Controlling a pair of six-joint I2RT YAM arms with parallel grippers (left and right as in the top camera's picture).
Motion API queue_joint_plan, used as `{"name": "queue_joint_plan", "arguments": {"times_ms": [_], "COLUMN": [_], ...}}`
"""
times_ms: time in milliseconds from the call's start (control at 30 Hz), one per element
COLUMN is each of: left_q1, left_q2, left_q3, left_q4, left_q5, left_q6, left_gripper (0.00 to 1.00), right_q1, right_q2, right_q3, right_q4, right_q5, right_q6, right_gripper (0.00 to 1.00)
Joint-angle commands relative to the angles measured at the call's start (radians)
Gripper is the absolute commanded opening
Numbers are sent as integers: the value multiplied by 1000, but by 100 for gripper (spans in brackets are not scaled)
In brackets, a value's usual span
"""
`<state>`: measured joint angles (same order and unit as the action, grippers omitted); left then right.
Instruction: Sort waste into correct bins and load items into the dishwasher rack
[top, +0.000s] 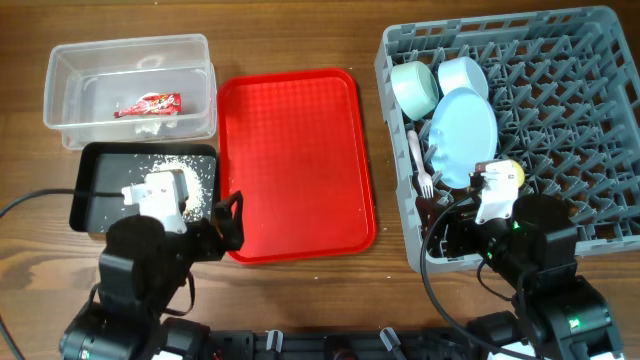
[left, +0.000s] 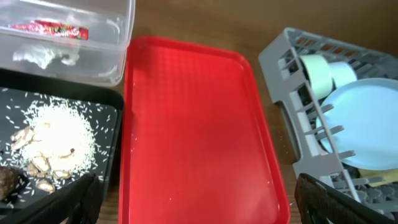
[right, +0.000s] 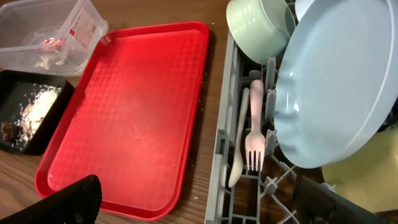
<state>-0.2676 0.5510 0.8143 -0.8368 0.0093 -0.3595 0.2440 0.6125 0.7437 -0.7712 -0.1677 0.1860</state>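
The red wrapper (top: 148, 104) and white tissue (left: 43, 57) lie in the clear tub (top: 60, 100). Crumbly food scraps (top: 190, 180) lie in the black tray (top: 95, 165). The grey rack (top: 580, 120) holds the pale blue plate (top: 465, 135), light blue bowl (top: 465, 75), mint bowl (top: 414, 87), yellow cup (top: 510, 172), and white fork (right: 254, 146) and spoon (right: 238, 152). My left gripper (left: 199, 205) is open and empty over the red tray's left edge. My right gripper (right: 199, 202) is open and empty over the rack's front left corner.
The flat red tray (top: 295, 165) lies bare between the bins and the rack, with a few rice grains on it. Wooden table shows around everything. Both arm bases sit at the near table edge.
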Motion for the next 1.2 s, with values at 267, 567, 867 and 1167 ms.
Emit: {"name": "queue_joint_plan", "arguments": {"times_ms": [267,567,867,1167], "left_q1": [-4,-4,-3,-4], "left_q2": [-11,-11,-11,-11], "left_q3": [-10,-10,-10,-10], "left_q4": [2,2,2,2], "left_q5": [1,1,1,1], "left_q6": [9,9,8,9], "left_gripper": [100,100,100,100], "right_q1": [-6,-128,-159,-159], "right_q2": [-3,-448,-609,-602], "right_q3": [-15,-443,-739,-738], "right_q4": [10,547,774,777], "right_q5": [74,90,72,70], "right_q6": [-16,-134,-130,-131], "right_gripper": [100,100,100,100]}}
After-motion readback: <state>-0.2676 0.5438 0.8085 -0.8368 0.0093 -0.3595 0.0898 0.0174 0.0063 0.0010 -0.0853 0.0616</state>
